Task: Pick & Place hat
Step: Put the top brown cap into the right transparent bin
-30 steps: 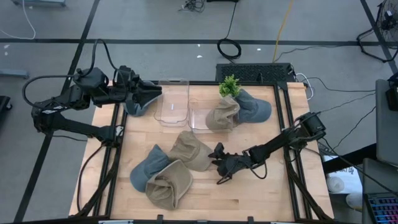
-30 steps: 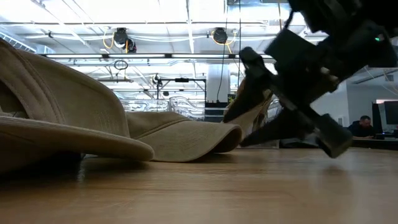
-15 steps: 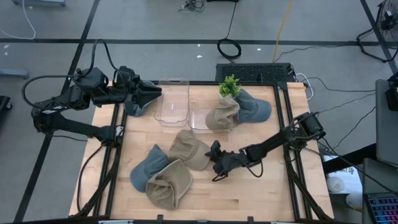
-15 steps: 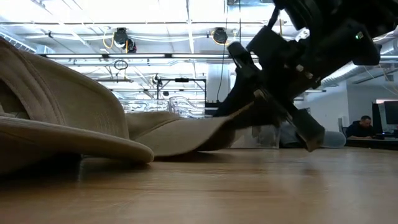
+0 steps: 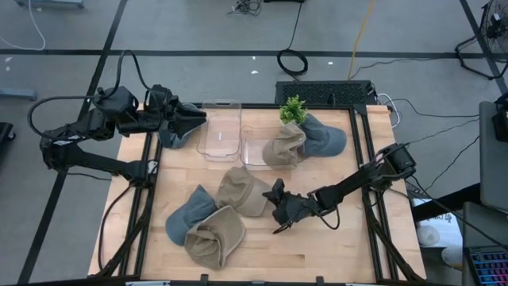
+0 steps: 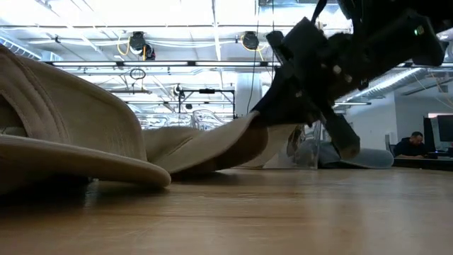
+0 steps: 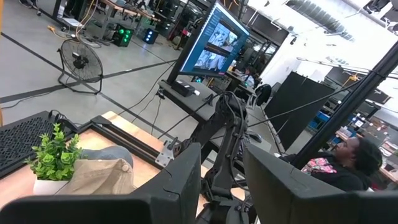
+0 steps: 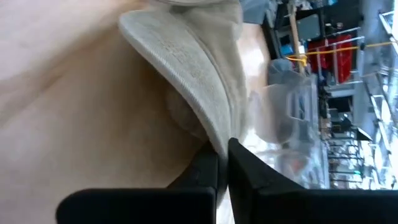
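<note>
The table (image 5: pixel 333 246) is spread with hats: a tan one (image 5: pixel 242 191) at the middle, a blue hat (image 5: pixel 184 216) and another tan hat (image 5: pixel 213 234) toward the front left, and a tan and blue pair (image 5: pixel 305 141) at the back beside a small plant (image 5: pixel 293 110).

The right gripper (image 5: pixel 275 199) is set low at the middle of the table, its fingers pinched together on the brim of the middle tan hat. In the right wrist view the brim edge (image 8: pixel 205 99) is seen caught between the two dark fingertips (image 8: pixel 211 168), and in the low view the brim (image 6: pixel 212 145) is already tipped up off the wood.

The lift is judged to be the step in hand. It would best be done slowly and straight up, since only the thin brim edge is held and soft cloth can slip out. The crown should be cleared of the neighbouring hats before any sideways carry.

The left gripper (image 5: pixel 193 117) is held at the back left corner, part open and empty, high above a blue hat (image 5: pixel 168 135), near the bins.

Two clear bins (image 5: pixel 222 129) stand at the back. The left one looks empty; the rim of the right one (image 5: pixel 255 151) is overlapped by the tan hat of the back pair, and whether that hat lies inside cannot be told.
</note>
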`<action>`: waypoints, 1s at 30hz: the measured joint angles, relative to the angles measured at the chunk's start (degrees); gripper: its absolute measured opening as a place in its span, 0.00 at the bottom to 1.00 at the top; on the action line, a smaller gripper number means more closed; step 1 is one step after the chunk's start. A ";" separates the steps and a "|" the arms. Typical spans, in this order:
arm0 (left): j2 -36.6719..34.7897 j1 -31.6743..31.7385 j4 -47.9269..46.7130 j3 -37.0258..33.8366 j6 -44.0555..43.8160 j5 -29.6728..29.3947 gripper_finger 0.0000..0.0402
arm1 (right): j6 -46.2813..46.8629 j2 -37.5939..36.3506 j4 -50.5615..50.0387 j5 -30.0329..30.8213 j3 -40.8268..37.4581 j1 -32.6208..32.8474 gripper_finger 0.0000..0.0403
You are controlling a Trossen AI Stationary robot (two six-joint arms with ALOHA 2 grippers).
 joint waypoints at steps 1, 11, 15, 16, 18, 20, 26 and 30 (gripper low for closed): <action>0.01 0.00 0.00 0.00 -0.02 0.00 0.32 | -0.14 -0.81 -0.12 0.04 -0.02 0.03 0.01; 0.02 -0.01 0.72 0.00 -0.04 -0.20 0.32 | -1.98 -10.47 -5.07 4.72 -0.01 1.99 0.00; 0.00 0.00 3.05 0.03 -0.04 -0.24 0.32 | -2.42 -14.05 -7.33 7.96 0.08 2.98 0.00; 0.00 0.00 3.38 0.04 -0.02 -0.26 0.32 | -3.07 -14.76 -7.41 8.10 0.11 3.20 0.00; 0.00 0.00 4.04 0.04 -0.04 -0.26 0.32 | -4.45 -16.35 -7.86 9.06 0.11 3.89 0.00; 0.00 0.00 4.62 0.04 -0.18 -0.26 0.32 | -5.62 -17.66 -8.20 9.29 0.59 4.17 0.00; 0.00 0.00 5.60 0.04 -0.22 -0.26 0.32 | -13.63 -19.87 -9.25 11.21 3.06 4.36 0.00; 0.00 -0.02 5.60 0.04 -0.22 -0.26 0.32 | -19.89 -20.04 -9.11 14.59 4.90 3.72 0.00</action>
